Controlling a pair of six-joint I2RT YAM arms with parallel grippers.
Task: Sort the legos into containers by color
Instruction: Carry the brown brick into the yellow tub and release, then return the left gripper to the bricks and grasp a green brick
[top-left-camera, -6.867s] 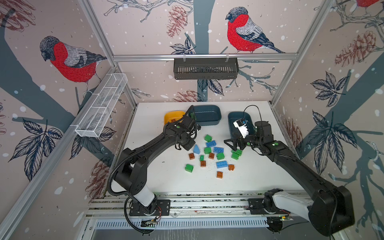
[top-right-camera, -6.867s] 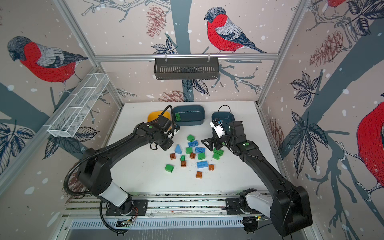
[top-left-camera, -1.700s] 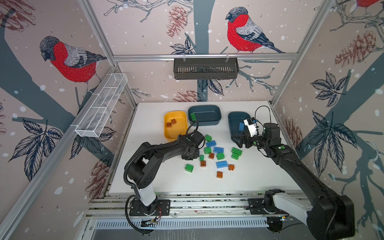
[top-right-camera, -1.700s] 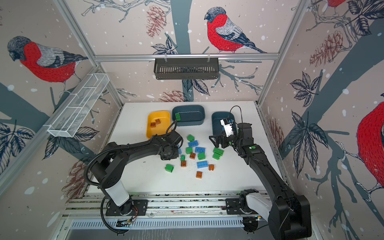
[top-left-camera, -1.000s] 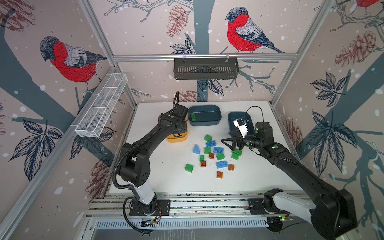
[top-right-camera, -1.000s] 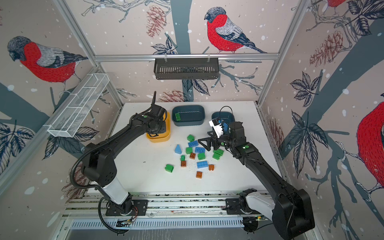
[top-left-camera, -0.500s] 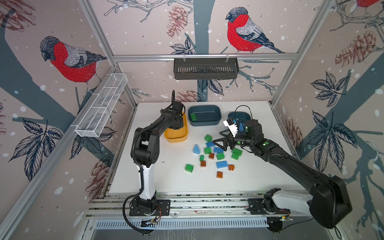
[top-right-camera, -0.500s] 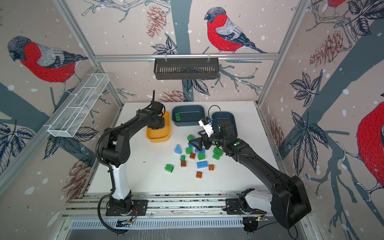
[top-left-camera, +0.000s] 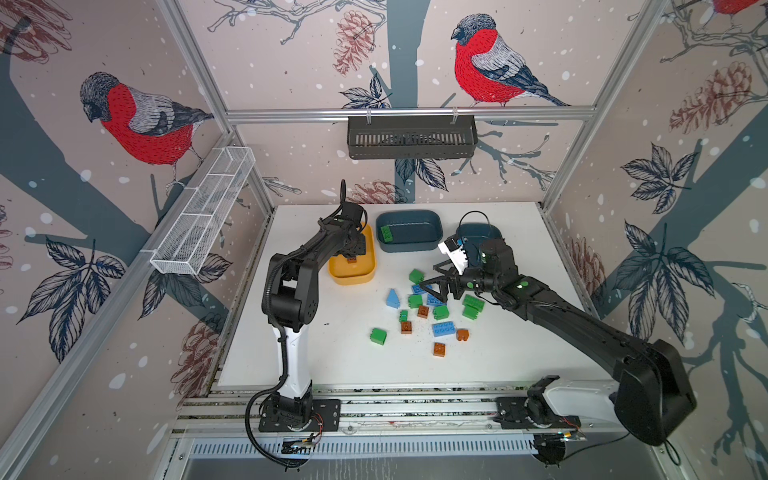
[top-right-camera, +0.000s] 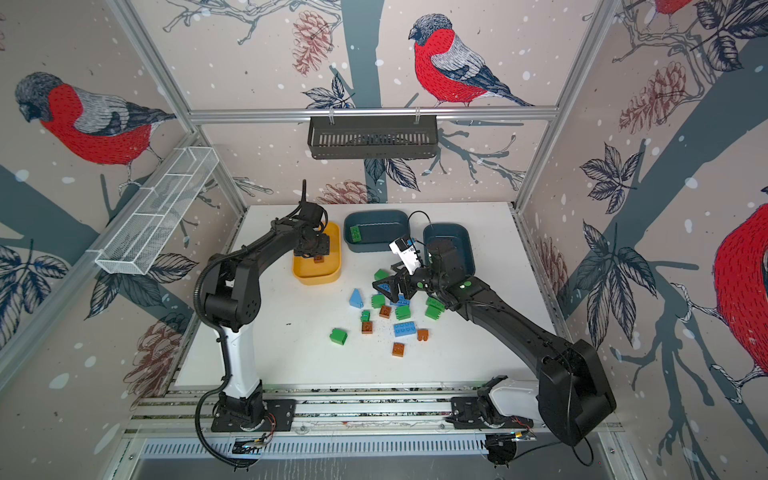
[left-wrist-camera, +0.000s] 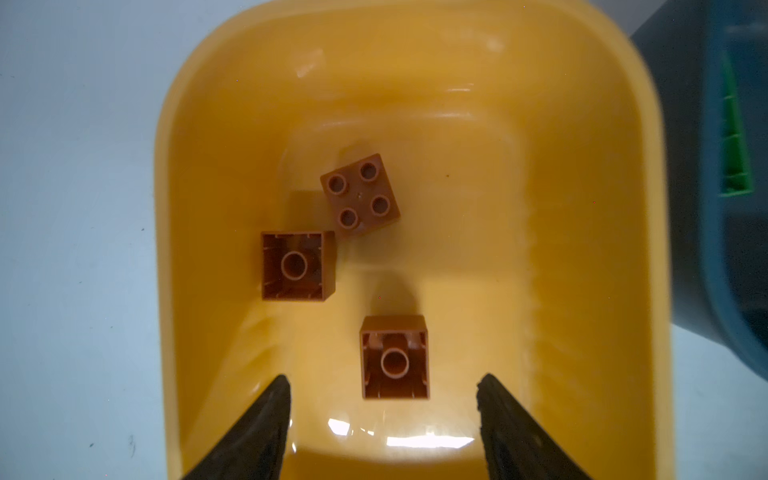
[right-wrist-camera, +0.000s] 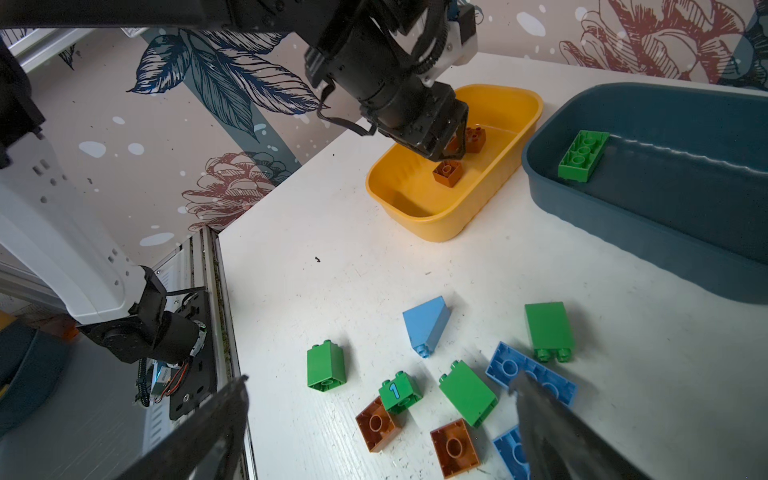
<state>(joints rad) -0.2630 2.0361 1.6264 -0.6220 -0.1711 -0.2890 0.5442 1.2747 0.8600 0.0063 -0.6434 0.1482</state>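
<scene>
Legos (left-wrist-camera: 298, 266): 3 brown in yellow tub (left-wrist-camera: 582, 208), 1 green lego (right-wrist-camera: 583, 156) in teal tub (right-wrist-camera: 623, 232); left gripper (left-wrist-camera: 383, 377), right gripper (right-wrist-camera: 381, 376) both spread, empty.

A white desk (top-left-camera: 316, 361) carries, near its far edge, a shallow yellow plastic tub (top-left-camera: 351, 278), a dark teal plastic tub (top-left-camera: 409, 248) beside it and a second dark teal tub (top-right-camera: 455, 237) further right. Small studded plastic bricks (top-left-camera: 443, 329), green, light blue and brown-orange, lie scattered in front, one green brick (top-left-camera: 378, 336) apart at the left.

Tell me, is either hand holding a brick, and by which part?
Nothing is held. The left hand stands open over a brown brick in the yellow tub; the right hand is open too.
</scene>
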